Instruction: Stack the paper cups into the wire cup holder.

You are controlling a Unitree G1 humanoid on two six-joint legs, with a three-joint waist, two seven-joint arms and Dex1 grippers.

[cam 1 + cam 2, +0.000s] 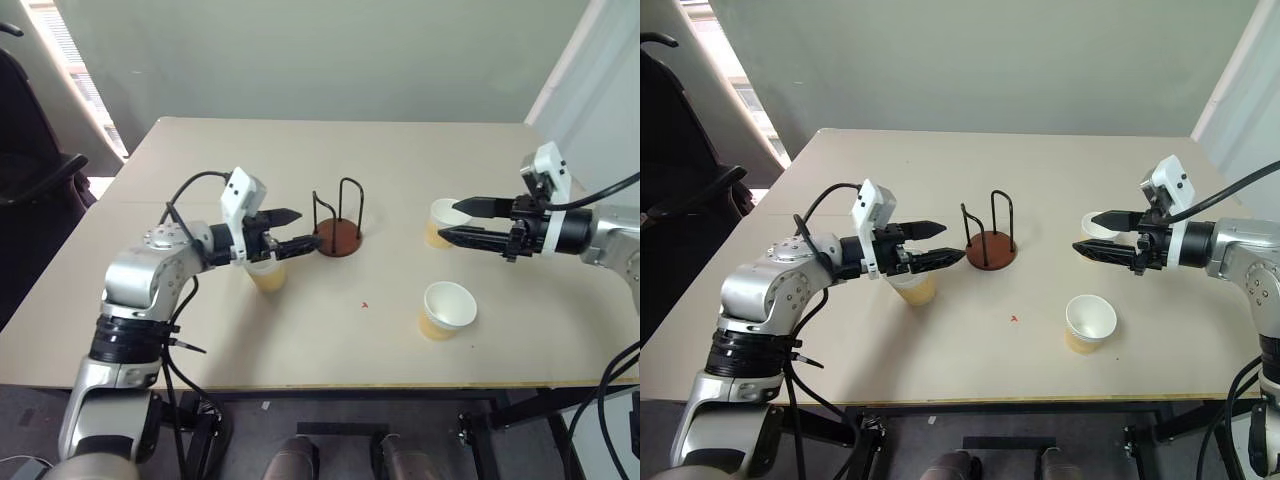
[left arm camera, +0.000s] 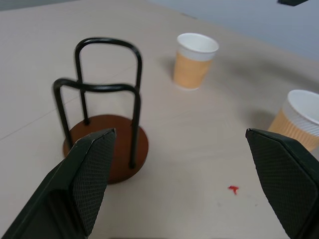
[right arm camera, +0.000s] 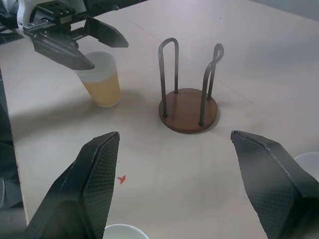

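Now, with both my jaws spread and empty, I should lower my left jaws (image 1: 940,245) squarely around the base of the wire cup holder (image 1: 992,248).

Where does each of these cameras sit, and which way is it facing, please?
Left and right eye views: on the head, looking forward and down at the table; both arms show, left gripper and right gripper open.
Left wrist view: looks along its fingers at the wire cup holder and two paper cups.
Right wrist view: faces the holder, the third cup and the left gripper.
All views share the holder.
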